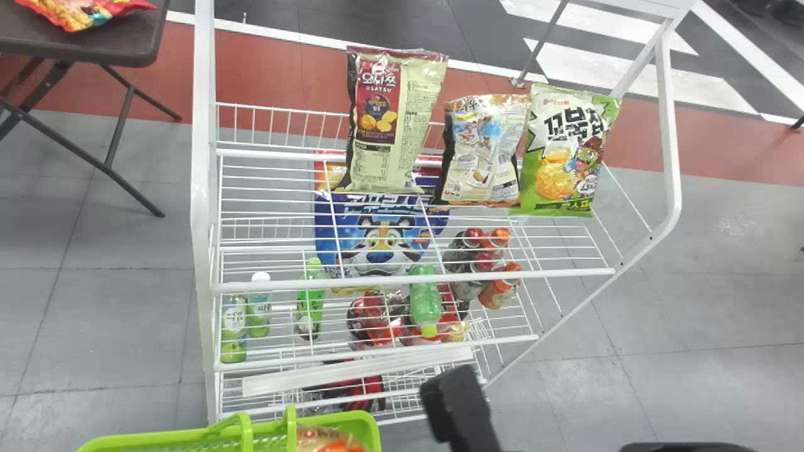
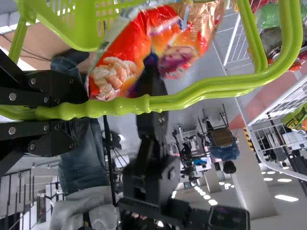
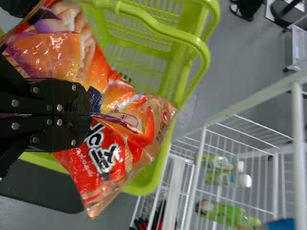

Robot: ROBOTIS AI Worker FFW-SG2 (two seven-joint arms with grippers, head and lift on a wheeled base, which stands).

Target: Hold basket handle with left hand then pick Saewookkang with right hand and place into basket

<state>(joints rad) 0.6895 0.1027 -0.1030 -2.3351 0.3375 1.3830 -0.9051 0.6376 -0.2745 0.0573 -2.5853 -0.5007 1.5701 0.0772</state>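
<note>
Saewookkang (image 3: 125, 148) hangs near shelves (image 1: 377, 281), grey floor (image 1: 722, 301) below.

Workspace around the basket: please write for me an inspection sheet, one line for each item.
Surface: white wire rack, several shelves.
Job's things: green basket; Saewookkang held at its opening, resting or not: cannot tell.
Clutter: three snack bags on the rack's upper part; bottles lower.
Left end effector: closed around the handle.
Right end effector: pinching the Saewookkang.
Cables: nothing seen for certain.
Surroundings: grey floor with red band; dark table holding a packet.
</note>
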